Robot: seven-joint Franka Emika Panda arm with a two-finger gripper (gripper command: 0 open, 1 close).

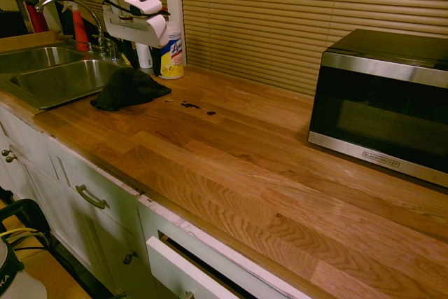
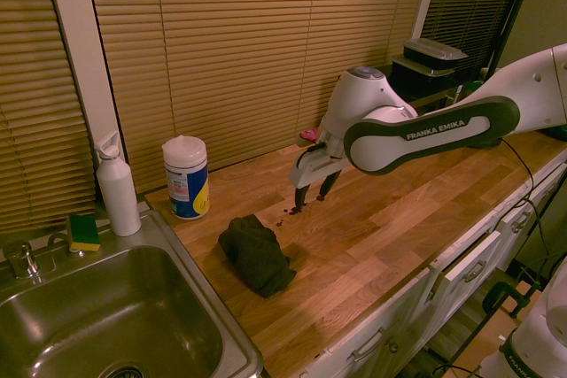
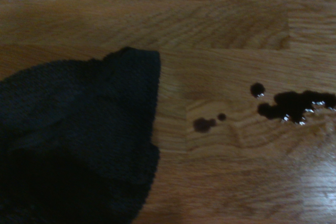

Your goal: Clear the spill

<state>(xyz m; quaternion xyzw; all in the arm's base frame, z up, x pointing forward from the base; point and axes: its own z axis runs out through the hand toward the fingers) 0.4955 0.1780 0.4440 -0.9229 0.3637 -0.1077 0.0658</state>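
The spill (image 1: 190,106) is a short line of small dark specks and smears on the wooden counter (image 1: 231,166). In the wrist view the spill (image 3: 294,106) shows as one wet blotch with three small drops beside it. A crumpled dark rag (image 1: 129,89) lies on the counter just to the sink side of the specks, not touching them; the rag (image 3: 79,140) fills a large part of the wrist view. My gripper (image 2: 312,196) hangs open and holds nothing, a little above the counter. The fingertips are toward the rag, not right over the spill (image 2: 292,211).
A steel sink (image 1: 56,78) is sunk into the counter beyond the rag. A wipes canister (image 2: 186,176), a white bottle (image 2: 117,188) and a sponge (image 2: 84,232) stand along the blinds. A microwave (image 1: 381,103) sits at the counter's other end.
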